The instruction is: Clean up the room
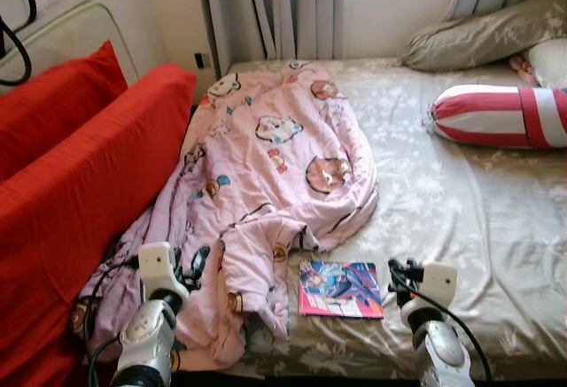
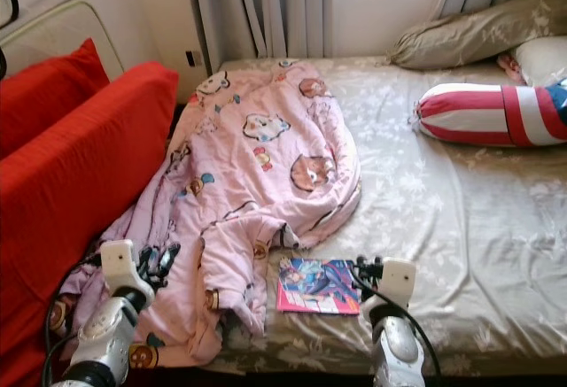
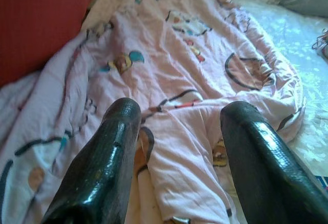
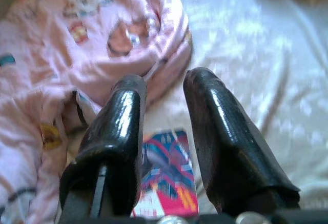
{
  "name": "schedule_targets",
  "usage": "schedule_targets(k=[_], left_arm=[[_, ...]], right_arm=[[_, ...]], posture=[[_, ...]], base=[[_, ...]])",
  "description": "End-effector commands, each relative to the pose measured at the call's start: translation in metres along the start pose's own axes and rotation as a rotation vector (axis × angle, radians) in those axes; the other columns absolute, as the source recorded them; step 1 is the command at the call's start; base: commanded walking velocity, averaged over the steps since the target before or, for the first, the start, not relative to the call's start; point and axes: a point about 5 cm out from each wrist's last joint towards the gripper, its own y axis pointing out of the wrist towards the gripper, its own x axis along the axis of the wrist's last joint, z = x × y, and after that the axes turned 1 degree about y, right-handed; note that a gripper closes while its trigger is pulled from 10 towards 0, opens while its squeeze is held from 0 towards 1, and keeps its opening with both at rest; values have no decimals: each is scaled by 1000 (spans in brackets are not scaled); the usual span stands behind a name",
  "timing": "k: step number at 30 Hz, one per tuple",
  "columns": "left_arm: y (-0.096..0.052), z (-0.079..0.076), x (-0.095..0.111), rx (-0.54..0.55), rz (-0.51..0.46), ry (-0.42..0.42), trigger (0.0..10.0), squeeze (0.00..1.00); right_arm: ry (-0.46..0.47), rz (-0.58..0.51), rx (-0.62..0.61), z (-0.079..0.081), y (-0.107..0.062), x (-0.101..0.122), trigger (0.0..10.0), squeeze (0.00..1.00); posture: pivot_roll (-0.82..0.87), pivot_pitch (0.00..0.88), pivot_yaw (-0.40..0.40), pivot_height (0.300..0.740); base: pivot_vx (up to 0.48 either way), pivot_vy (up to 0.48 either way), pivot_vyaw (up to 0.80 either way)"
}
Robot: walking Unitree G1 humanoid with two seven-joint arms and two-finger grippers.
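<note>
A pink quilt (image 1: 266,157) printed with cartoon animals lies crumpled over the left half of the bed (image 1: 443,201) and hangs off its near left corner. A colourful book (image 1: 341,288) lies flat on the sheet near the front edge, just right of the quilt. My left gripper (image 1: 190,267) is open and hovers well above the quilt's near part (image 3: 169,55), with nothing between its fingers (image 3: 110,147). My right gripper (image 1: 397,279) is also open and empty. It sits just right of the book, which the right wrist view shows below its fingers (image 4: 215,131).
A red sofa (image 1: 80,192) with cushions presses against the bed's left side. At the head of the bed lie a red-and-white striped bolster (image 1: 500,115), an olive pillow (image 1: 487,33) and a white pillow (image 1: 549,59). Grey curtains (image 1: 275,6) hang behind.
</note>
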Motion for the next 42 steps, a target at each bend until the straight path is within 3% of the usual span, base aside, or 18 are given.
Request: schedule_targets(k=[1,8,13,25,30,42], left_arm=[[-4,0,-2,-4,-4,3,10000,0],[-4,-5,1,-3,-33,-10,10000,0],[5,-12,11,-14,-61,-11,10000,0],[24,-23,44,-61,-156,-4,10000,0],[21,-27,39,-81,-140,2,10000,0],[7,-27,35,-62,-154,1,10000,0]], right_arm=[[-25,-26,19,-2,0,5,10000,0],[-40,-85,18,-6,8,23,10000,0],[-57,-104,-2,-8,13,32,10000,0],[-34,-130,29,7,28,46,10000,0],[-17,-131,5,5,25,45,10000,0],[-43,-105,32,5,15,35,10000,0]], posture=[[-30,42,30,740],[-42,74,13,740],[-35,58,22,740],[-20,58,42,740],[-32,72,40,740],[-4,129,-1,680]], base=[[0,0,0],[0,0,0],[0,0,0],[0,0,0],[0,0,0],[0,0,0]])
